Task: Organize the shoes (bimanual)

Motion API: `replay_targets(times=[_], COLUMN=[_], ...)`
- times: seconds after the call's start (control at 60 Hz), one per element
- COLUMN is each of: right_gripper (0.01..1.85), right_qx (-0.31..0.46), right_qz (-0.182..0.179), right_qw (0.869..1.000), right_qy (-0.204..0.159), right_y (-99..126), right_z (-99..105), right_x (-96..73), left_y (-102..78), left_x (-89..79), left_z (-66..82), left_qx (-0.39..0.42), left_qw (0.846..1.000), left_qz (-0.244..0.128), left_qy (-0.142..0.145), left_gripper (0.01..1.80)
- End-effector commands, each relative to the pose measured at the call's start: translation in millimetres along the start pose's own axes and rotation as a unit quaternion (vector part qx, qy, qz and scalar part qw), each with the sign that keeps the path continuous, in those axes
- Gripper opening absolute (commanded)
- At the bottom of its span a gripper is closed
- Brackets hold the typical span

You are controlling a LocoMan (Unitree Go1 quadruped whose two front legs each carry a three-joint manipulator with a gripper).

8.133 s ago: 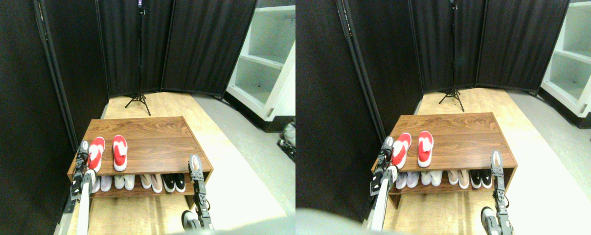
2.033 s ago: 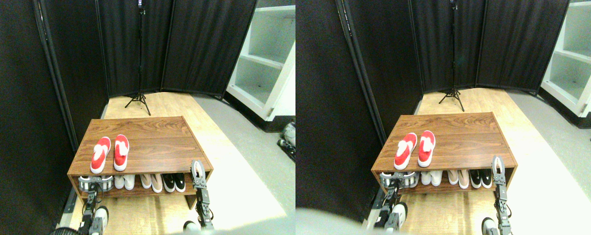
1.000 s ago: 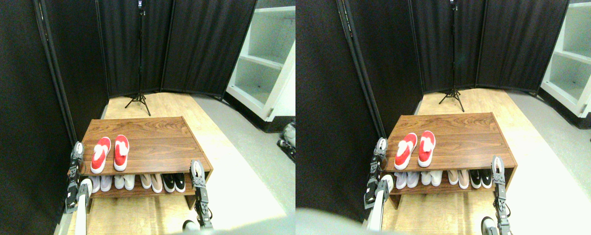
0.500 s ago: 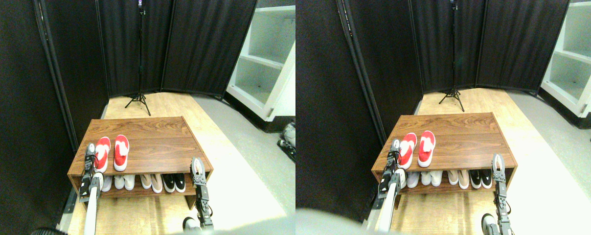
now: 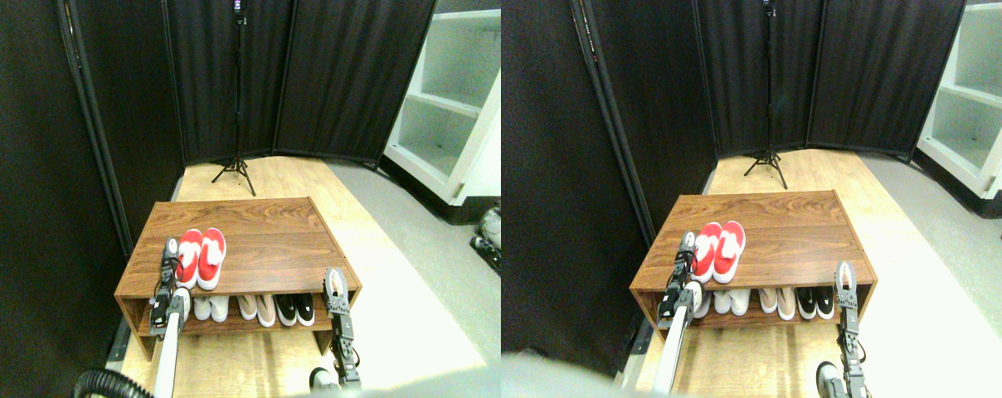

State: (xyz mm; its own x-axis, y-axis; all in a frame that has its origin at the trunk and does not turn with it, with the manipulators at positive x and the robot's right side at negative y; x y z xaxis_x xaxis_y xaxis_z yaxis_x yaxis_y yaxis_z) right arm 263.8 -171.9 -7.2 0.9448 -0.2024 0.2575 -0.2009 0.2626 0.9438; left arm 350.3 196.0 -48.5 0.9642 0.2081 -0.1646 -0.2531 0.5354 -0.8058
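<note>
Resting shoes (image 5: 201,258) atop walnut rack (image 5: 260,240)

The two red shoes (image 5: 201,258), slip-ons with white fluffy lining and white soles, lie side by side and touching, toes pointing away, on the left part of the wooden top.

The left manipulator (image 5: 167,348) is a slim pale limb — near white — topped by a dark gripper (image 5: 169,251) of black and grey blocks with a pale tip. A small round white part sits where limb meets gripper. A black ribbed hose (image 5: 103,383) curls by its base. The right manipulator (image 5: 341,344) is darker — a stack of grey and black boxy segments with small pale marks — and its gripper (image 5: 333,280) has a light grey, rounded loop-like end. A pale rounded part shows at its foot.
</note>
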Motion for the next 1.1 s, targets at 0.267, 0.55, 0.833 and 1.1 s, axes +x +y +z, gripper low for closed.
replay_targets(times=[0.267,0.55,0.833,1.1], right_gripper=[0.04,0.02,0.01,0.01], right_qx=[0.012,0.008,0.028,0.028], right_qz=[0.014,0.011,0.000,0.000], right_qw=[1.000,1.000,1.000,0.999], right_qy=[-0.002,-0.003,0.006,0.016], right_y=[4.0,1.4,3.3,4.5], right_z=[-1.9,-2.4,-6.8,-9.6], right_x=[-2.0,-0.5,3.9,7.1], left_y=[7.0,20.3,23.0,19.6], left_x=[-12.0,-69.2,-113.8,-128.2], left_z=[37.2,91.3,94.8,78.1], left_qx=[0.017,0.015,-0.028,-0.110], left_qw=[0.995,0.989,0.990,0.988], left_qz=[-0.071,-0.116,-0.111,-0.096], left_qy=[-0.061,-0.094,-0.077,-0.053], left_gripper=[0.01,0.01,0.01,0.01])
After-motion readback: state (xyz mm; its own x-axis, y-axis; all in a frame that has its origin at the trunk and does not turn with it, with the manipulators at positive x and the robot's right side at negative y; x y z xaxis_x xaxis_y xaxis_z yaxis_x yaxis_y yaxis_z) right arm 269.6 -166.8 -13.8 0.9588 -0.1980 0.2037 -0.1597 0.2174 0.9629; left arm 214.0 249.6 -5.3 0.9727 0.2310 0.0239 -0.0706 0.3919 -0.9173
